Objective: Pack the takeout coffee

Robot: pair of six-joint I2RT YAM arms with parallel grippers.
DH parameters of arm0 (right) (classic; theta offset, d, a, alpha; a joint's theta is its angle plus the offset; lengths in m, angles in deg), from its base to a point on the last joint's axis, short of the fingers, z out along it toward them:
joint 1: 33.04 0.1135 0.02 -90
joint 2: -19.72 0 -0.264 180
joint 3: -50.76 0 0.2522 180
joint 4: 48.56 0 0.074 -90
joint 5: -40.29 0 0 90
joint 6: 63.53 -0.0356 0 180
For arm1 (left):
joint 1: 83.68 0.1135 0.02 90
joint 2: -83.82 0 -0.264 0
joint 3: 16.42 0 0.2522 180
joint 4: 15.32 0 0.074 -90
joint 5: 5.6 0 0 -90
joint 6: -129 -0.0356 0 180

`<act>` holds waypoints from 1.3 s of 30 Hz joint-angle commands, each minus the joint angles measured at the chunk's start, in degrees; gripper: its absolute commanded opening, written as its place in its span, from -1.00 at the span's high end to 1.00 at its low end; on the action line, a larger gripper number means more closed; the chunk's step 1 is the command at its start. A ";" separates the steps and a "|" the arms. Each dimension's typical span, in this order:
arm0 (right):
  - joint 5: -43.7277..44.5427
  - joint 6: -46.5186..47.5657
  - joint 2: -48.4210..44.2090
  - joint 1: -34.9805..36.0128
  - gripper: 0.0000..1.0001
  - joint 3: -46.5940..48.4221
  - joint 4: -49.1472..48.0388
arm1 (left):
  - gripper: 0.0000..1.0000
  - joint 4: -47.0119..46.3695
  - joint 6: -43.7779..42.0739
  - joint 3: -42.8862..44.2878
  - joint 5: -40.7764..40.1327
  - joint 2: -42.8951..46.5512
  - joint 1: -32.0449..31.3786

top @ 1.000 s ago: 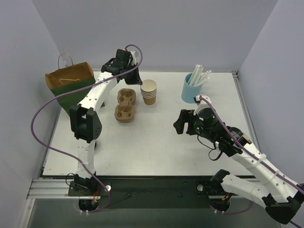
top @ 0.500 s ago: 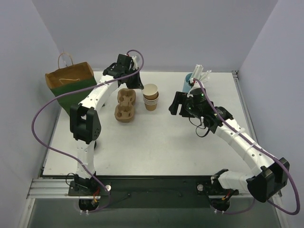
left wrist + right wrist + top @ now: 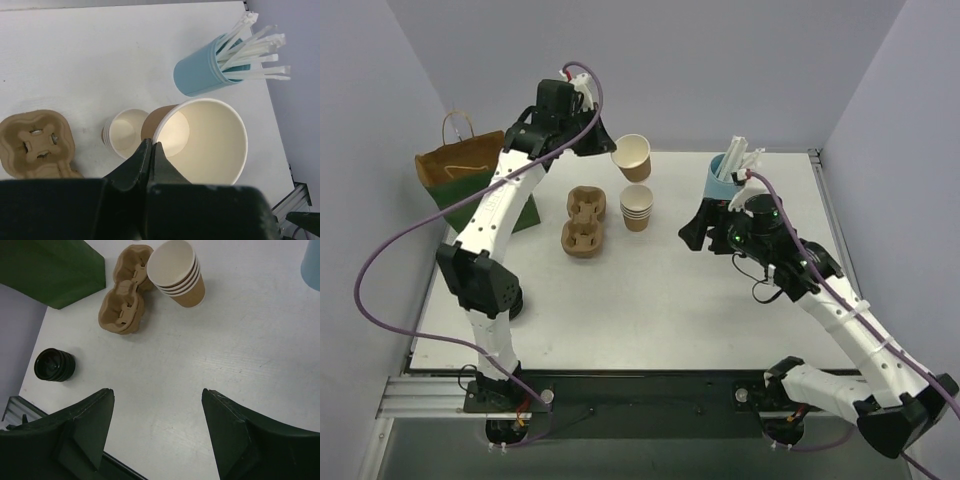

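Observation:
The takeout coffee cups are in view in every frame. My left gripper (image 3: 612, 150) is raised above the table's back and shut on the rim of a single lidless tan paper cup (image 3: 633, 157). In the left wrist view the fingers (image 3: 151, 145) pinch that cup's (image 3: 210, 140) white-lined rim. Below it stands the stack of lidless cups (image 3: 637, 207). My right gripper (image 3: 695, 228) hovers right of the stack, open with nothing between its fingers (image 3: 157, 392).
A brown pulp cup carrier (image 3: 585, 222) lies left of the stack. A blue holder of white wrapped sticks (image 3: 722, 185) stands at the back right. A paper bag with a green base (image 3: 470, 170) is at the back left. Black lids (image 3: 54, 365) sit near the table's left front.
My left gripper has risen with one cup lifted off the stack. The right arm swung from the table's middle right toward the back and now hovers beside the blue holder.

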 commanded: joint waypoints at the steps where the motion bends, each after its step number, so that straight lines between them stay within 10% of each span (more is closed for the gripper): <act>1: -2.09 0.78 -7.29 -0.04 -0.45 -1.00 3.82 | 1.00 2.33 -0.32 -6.74 -2.19 10.15 -3.57; 10: -1.57 0.70 -24.35 -0.04 -0.46 -6.71 11.29 | 1.00 -13.90 4.93 -47.22 -10.19 31.51 -17.99; 17: -1.13 -0.45 -30.33 -0.04 -0.46 -7.77 15.07 | 1.00 -23.94 9.78 -62.55 -11.95 34.61 -24.59; 32: -0.69 -0.80 -31.83 0.13 -0.46 -9.79 15.87 | 0.92 -32.74 10.14 -67.94 -12.56 27.22 -25.83; 39: -0.69 -0.71 -31.48 0.04 -0.46 -10.05 15.96 | 0.25 -27.57 9.52 -66.72 -14.14 27.74 -25.74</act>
